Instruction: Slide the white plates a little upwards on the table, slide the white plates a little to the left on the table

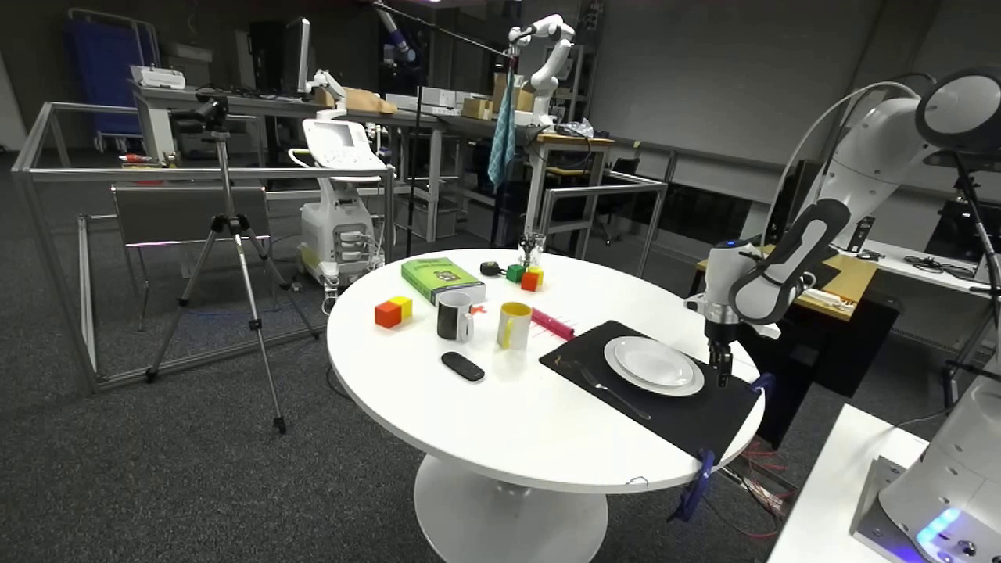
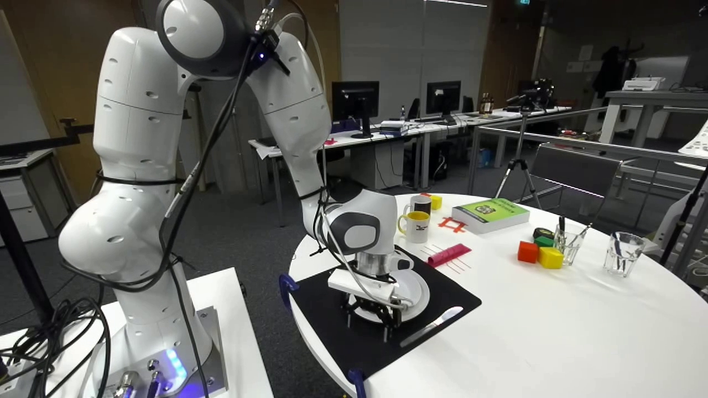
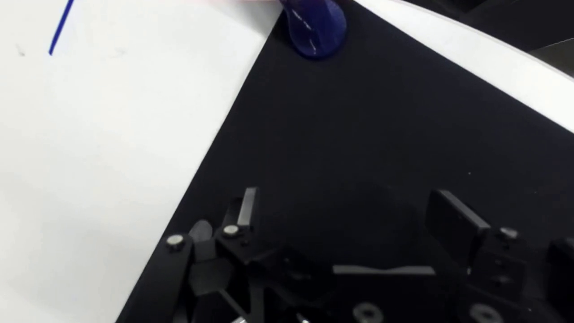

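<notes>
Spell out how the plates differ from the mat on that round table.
Colour: the plates are white, the mat is black. Shape: the plates are round, the mat is straight-sided with corners. Size: the plates are smaller across than the mat. Place: the plates rest on the mat, the mat directly on the table. Shared: both lie flat.

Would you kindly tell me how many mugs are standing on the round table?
2. A black-and-white mug is near the green book; a white mug with a yellow handle is near the pink roll. Both exterior views show these two.
</notes>
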Motion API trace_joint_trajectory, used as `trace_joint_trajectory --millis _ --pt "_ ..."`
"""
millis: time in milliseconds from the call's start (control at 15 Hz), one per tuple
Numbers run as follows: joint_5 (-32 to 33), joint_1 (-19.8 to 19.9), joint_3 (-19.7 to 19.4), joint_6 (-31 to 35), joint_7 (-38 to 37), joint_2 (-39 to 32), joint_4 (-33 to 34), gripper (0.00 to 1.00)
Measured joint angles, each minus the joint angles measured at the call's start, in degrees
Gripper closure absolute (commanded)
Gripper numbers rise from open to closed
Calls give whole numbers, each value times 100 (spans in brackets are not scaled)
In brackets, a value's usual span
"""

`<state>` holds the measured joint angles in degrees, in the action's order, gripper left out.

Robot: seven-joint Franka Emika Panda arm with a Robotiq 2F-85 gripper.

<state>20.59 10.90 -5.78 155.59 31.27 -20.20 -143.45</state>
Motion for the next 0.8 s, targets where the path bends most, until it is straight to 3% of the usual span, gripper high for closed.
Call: trace_joint_trajectory --millis 800 --pt "-20 164 106 357 174 -253 85 0"
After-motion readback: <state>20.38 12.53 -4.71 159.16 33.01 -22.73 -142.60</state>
